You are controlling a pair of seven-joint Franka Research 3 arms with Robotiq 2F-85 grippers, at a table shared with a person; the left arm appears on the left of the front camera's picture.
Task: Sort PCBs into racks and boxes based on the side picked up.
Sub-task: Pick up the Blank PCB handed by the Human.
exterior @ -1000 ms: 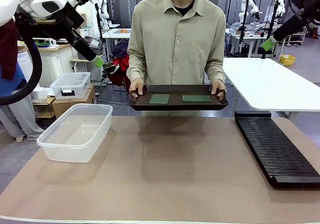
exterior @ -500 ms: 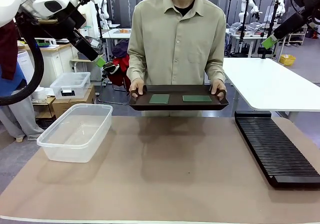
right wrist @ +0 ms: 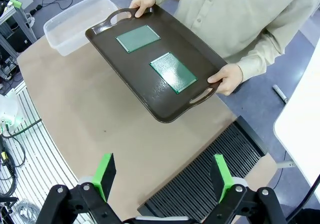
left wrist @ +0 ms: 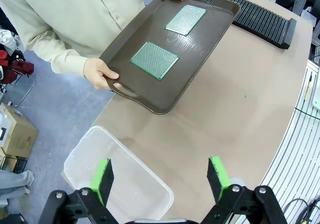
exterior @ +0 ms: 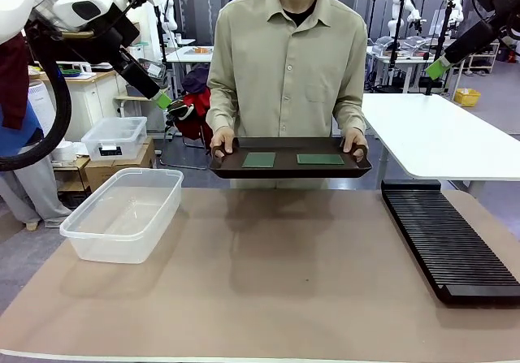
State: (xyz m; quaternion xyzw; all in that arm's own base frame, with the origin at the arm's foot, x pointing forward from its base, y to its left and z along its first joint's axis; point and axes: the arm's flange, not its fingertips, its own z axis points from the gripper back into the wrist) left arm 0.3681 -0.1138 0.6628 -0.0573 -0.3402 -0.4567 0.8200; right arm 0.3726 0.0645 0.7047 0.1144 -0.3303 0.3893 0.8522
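Pickup pending, nothing gripped yet.
My left gripper (left wrist: 160, 171) and right gripper (right wrist: 162, 176) hang high, jaws wide and empty; near left sits the clear box (exterior: 114, 249), near right the rack (exterior: 447, 241); at the far edge both PCBs (exterior: 259, 160) lie flat on the tray (exterior: 288, 170) a person holds. Thin boards there could skid, or the tray dip, if I press down hard.
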